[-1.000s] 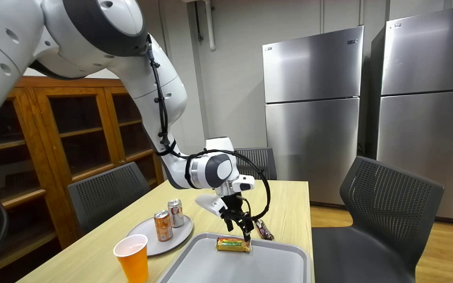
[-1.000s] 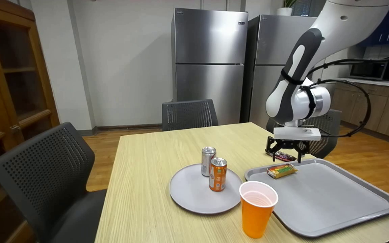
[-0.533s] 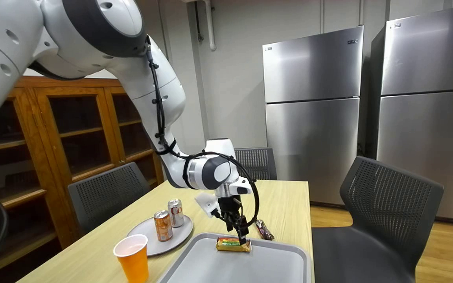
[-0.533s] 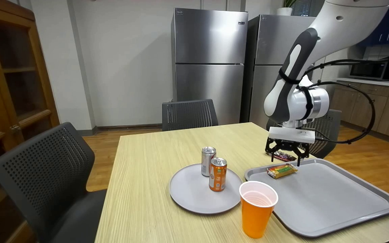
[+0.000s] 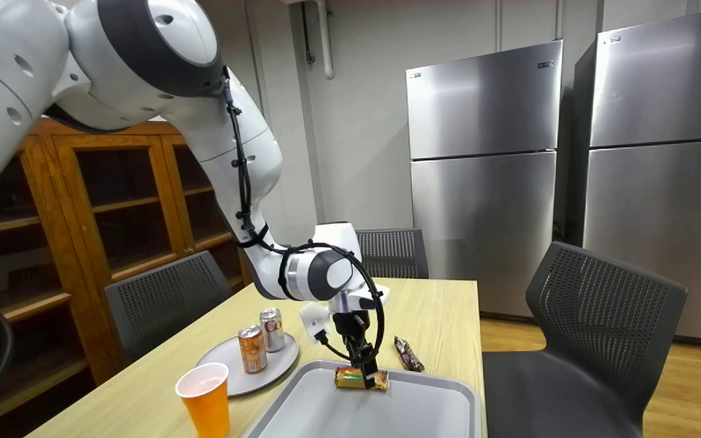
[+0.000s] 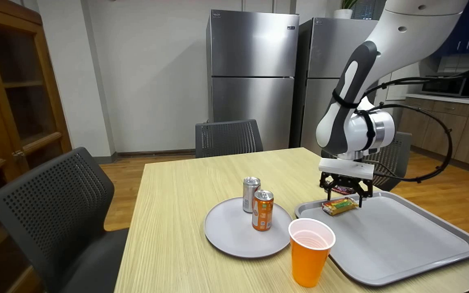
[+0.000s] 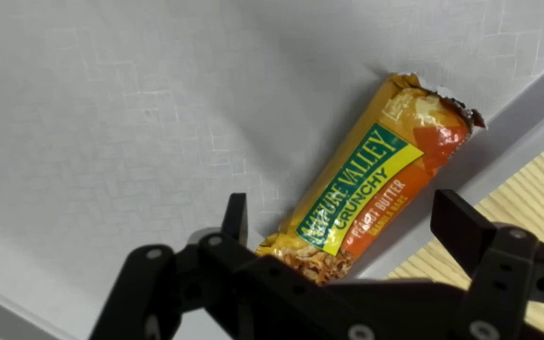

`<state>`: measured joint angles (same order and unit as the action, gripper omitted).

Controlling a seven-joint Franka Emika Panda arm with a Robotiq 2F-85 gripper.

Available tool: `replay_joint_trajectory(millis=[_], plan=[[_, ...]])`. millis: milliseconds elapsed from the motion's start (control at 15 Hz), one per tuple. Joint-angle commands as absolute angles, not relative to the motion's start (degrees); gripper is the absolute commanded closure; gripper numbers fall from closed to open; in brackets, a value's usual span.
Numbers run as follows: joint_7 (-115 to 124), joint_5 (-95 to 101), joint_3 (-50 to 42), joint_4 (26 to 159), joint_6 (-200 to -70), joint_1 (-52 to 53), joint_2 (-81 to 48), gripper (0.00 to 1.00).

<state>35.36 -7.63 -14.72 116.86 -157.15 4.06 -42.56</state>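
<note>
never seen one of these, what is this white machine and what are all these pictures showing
The white machine is a robot arm; the black part at its end is a gripper, its two-fingered hand. Two views come from cameras outside the robot; the close-up comes from one on its wrist. On the table are a round gray plate holding an orange can and a silver can, an orange cup, and a gray tray. A yellow-wrapped granola bar lies in the tray; a dark-wrapped snack lies beside the tray. Nothing is held: the gripper is open, a finger on each side of the bar.
</note>
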Motion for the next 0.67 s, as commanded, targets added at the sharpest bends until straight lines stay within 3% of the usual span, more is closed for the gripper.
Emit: replay_joint_trajectory(millis=[0,333,467,600], plan=[[37.5,-8.7,-15.2,116.8,-156.4,4.8,-43.1,0.0],[37.9,-8.6,-15.0,117.0,-156.5,4.7,-43.3,0.0],[37.7,-8.5,-15.0,117.1,-156.7,4.7,-43.2,0.26],[37.6,-8.5,-15.0,117.1,-156.6,4.7,-43.1,0.42]])
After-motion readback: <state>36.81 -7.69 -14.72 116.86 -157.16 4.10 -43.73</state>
